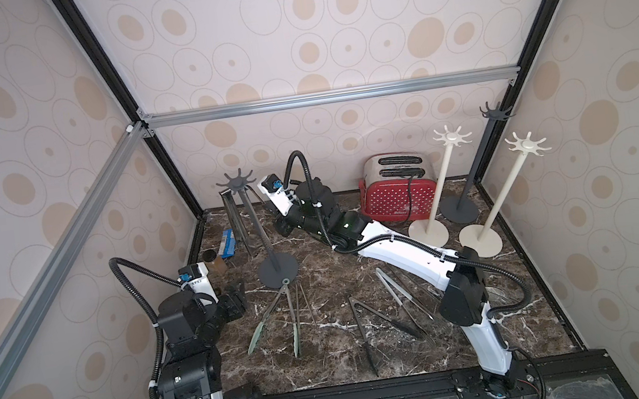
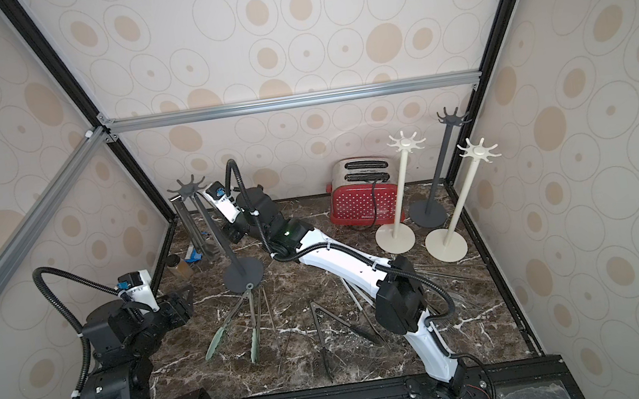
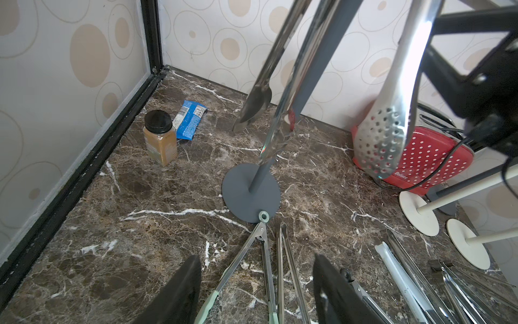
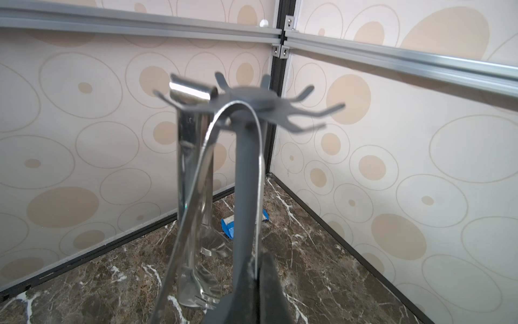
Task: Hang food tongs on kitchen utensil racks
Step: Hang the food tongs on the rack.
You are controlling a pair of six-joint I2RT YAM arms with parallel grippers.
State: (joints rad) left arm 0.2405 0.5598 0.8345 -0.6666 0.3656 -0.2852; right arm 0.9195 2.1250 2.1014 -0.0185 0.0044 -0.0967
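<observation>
food tongs (image 4: 206, 139): shiny steel, looped over rack (image 4: 253, 98) | left gripper (image 3: 256, 256) apart | right gripper (image 4: 252, 280) together

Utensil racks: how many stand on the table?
4. One dark grey rack at the left back, holding tongs; two cream-white racks and another dark grey rack at the right back.

Mirror-bright steel tongs (image 3: 381, 140), matt grey rack (image 3: 246, 193), polished brown marble-look tabletop (image 3: 157, 232), glossy red toaster (image 3: 431, 157)

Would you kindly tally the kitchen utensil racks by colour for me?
Dark grey racks: 2
Cream-white racks: 2
Total: 4
</observation>
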